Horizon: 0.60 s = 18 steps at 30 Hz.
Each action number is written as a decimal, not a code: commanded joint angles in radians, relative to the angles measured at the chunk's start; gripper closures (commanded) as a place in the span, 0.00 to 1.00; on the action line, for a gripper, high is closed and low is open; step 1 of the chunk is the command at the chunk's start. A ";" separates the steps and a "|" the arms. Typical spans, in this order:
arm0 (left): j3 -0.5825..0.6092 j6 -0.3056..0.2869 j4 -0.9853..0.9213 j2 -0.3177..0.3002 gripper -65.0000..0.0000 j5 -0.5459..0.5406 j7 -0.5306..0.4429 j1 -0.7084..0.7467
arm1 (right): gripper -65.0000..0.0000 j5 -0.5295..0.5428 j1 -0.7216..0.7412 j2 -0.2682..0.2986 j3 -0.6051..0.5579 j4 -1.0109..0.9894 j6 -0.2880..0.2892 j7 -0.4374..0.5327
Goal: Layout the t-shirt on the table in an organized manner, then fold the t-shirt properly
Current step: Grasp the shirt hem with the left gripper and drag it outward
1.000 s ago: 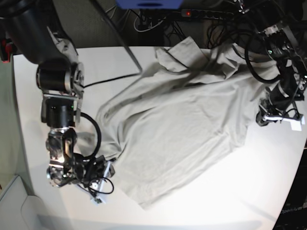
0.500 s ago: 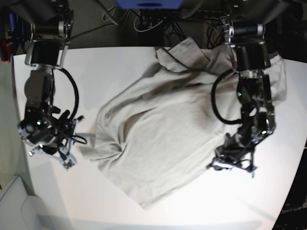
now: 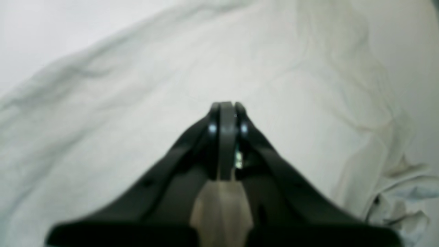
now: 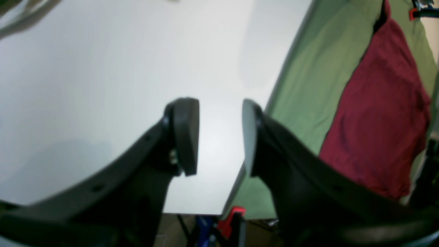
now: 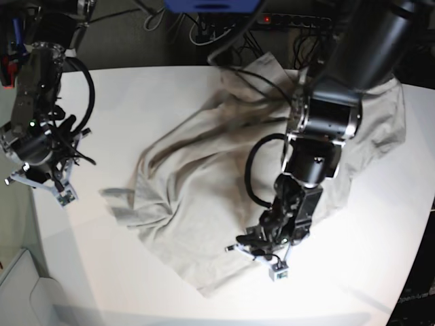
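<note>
Grey-beige t-shirt (image 5: 224,183) lies rumpled, unfolded on white bench (image 5: 136,95). My left fingers (image 3: 224,109) pressed together above it; right fingers (image 4: 219,137) spread, empty. Layout unfinished.

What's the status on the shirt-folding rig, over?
Left gripper shut, empty, over the light grey-beige cotton t-shirt. Right gripper open, empty, at the white table edge. Shirt rumpled, unfolded. Nothing in the way.
</note>
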 commanded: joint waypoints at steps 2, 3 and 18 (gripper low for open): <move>-0.001 -0.007 -0.055 0.013 1.00 0.025 -0.048 -0.079 | 0.69 -0.002 0.007 0.012 0.015 0.018 -0.001 0.003; -0.001 -0.007 -0.081 0.013 1.00 0.032 -0.053 -0.093 | 0.69 -0.002 0.007 0.012 0.018 0.018 -0.001 0.001; -0.007 -0.007 -0.150 -0.106 0.99 0.031 -0.048 -0.053 | 0.69 -0.002 0.009 -0.008 0.015 0.021 -0.001 0.000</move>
